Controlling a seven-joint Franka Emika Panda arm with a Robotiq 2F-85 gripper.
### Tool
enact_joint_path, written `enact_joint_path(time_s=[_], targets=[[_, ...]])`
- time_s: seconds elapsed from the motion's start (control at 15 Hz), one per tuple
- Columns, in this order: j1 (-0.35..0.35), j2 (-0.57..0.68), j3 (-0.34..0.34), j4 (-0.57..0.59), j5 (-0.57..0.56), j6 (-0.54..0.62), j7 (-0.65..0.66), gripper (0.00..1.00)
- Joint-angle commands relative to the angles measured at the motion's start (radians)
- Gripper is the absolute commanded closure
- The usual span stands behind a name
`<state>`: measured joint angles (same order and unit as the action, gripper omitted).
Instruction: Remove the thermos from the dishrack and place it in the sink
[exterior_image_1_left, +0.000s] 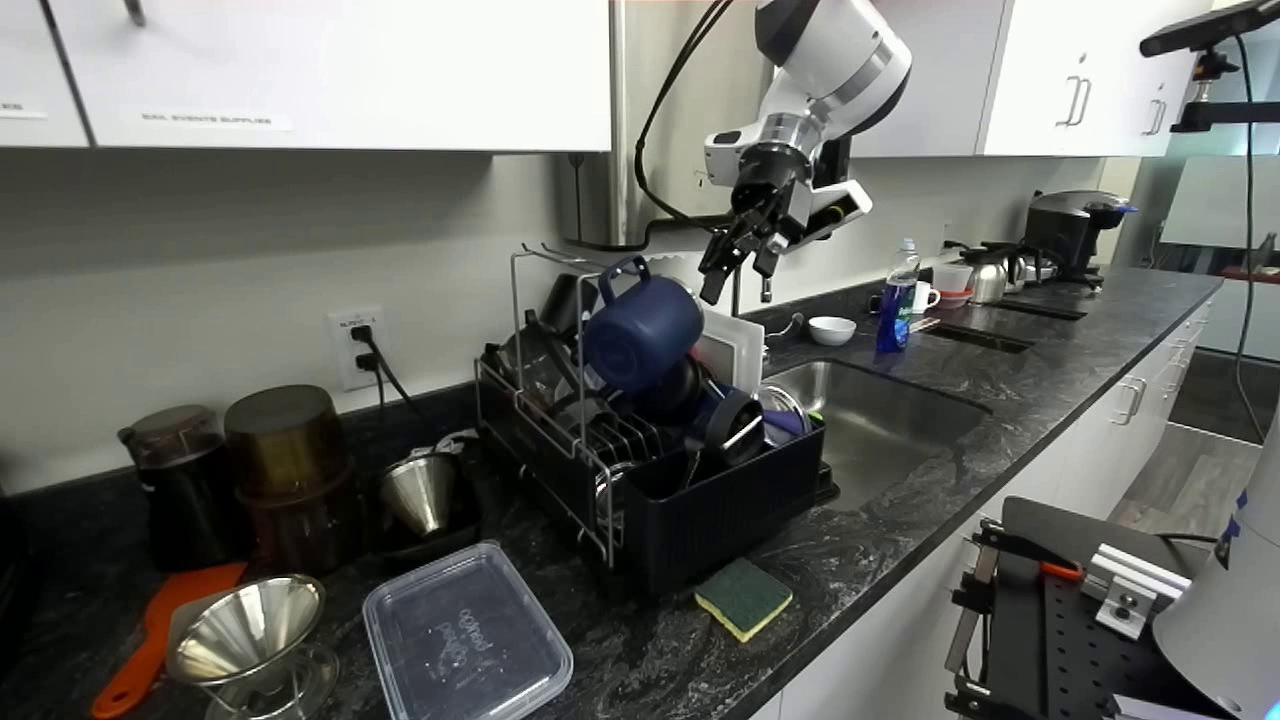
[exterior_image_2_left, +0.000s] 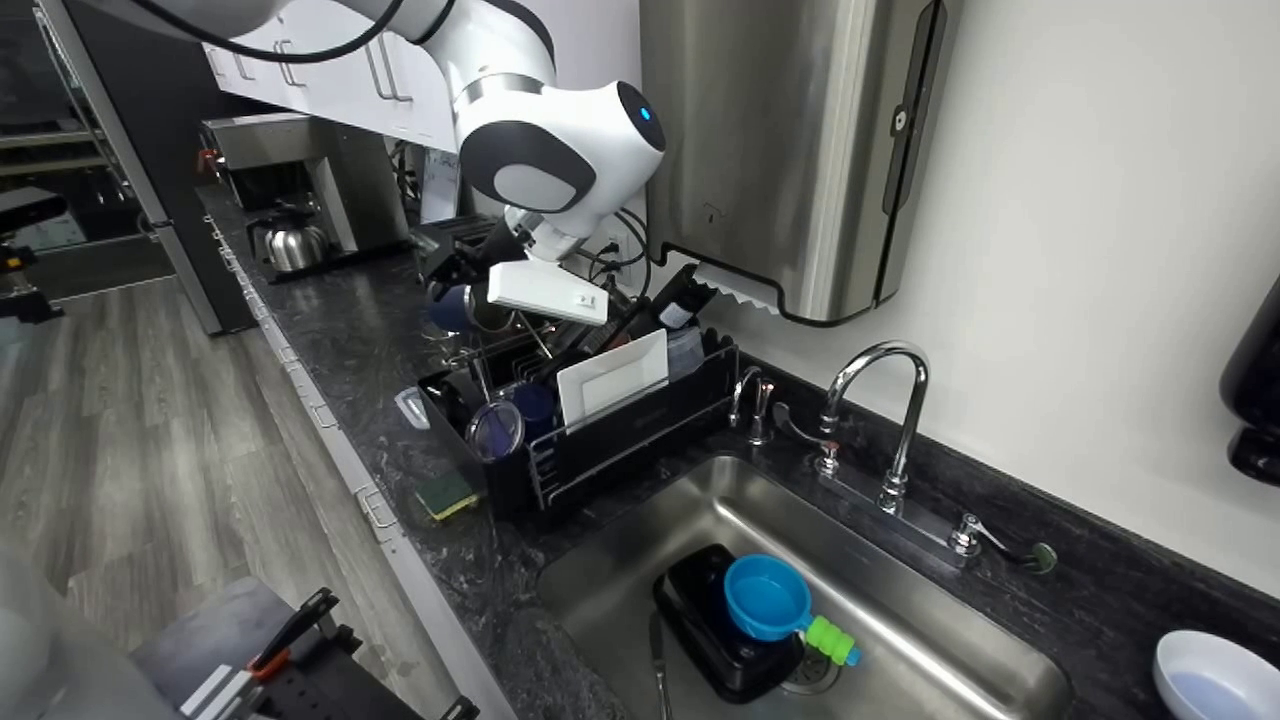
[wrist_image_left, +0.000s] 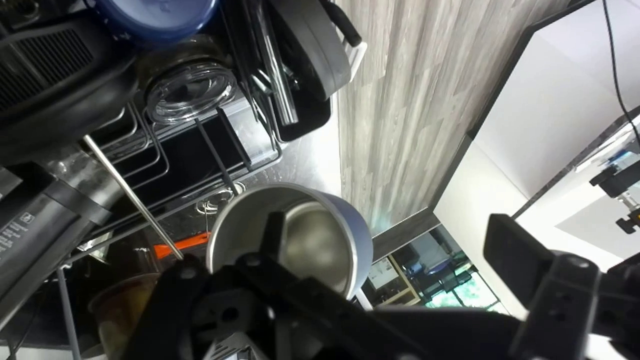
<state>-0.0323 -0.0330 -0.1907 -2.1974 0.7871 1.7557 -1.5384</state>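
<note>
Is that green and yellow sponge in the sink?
No, in an exterior view the sponge lies on the dark counter beside the black dishrack, outside the sink.

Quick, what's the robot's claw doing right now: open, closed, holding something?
Gripper: open, jaws wide apart, holding nothing.

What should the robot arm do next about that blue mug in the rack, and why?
Probably ease the open gripper a little closer to the mug before closing: in the wrist view, one finger shows across the mug's mouth and the other beyond its outside, so its wall seems lined up between them but not yet gripped.
</note>
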Motion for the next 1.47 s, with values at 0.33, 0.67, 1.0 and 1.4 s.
enact_joint_path(time_s=[0.33,0.67,1.0,1.4], targets=[[-0.028,0.001,0.032,0.004,0.0,-0.004,-0.005,0.0],[-0.031,0.014,0.026,0.011,0.045,-0.057,-0.093,0.0],[-0.048,0.036,0.019,-0.022,0.228,-0.072,-0.354,0.0],[-0.08,0.066,0.02,-0.044,0.281,-0.11,-0.516,0.0]])
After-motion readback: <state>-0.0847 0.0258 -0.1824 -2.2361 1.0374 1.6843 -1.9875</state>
